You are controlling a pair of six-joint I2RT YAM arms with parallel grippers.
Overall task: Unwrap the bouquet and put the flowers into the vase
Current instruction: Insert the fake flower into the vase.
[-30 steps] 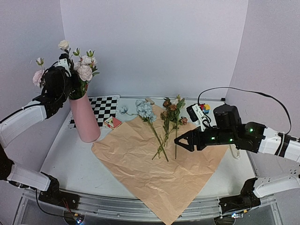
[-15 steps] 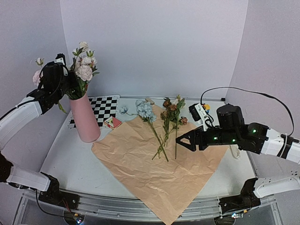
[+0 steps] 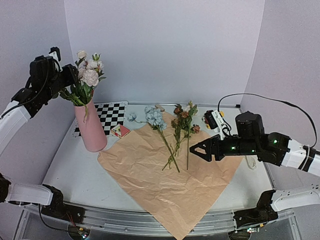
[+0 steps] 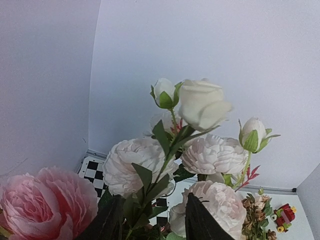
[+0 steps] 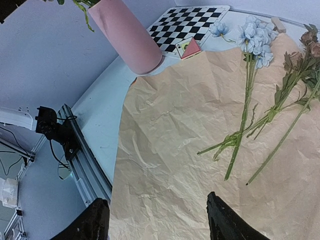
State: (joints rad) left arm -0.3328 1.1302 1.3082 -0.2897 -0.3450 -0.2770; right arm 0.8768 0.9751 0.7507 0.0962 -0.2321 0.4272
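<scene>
Flowers (image 3: pixel 87 75) in white and peach-pink stand in the pink vase (image 3: pixel 92 130) at the left rear of the desk (image 3: pixel 70 165). The left gripper (image 4: pixel 155 200) has let them go, jaws parted, and drawn back leftward, so that bunch looks delivered. Blue and rust-brown stems (image 3: pixel 172 145) lie on the spread kraft paper (image 3: pixel 165 190), well apart from the vase. The right gripper (image 3: pixel 195 151) hovers just beside them, jaws wide and empty. A checkered mat (image 3: pixel 112 114) and a small card (image 3: pixel 120 131) sit near the vase; nothing blocks the stems.

Lab rig: plain white backdrop (image 3: pixel 165 50), metal-railed table (image 3: pixel 75 167)
</scene>
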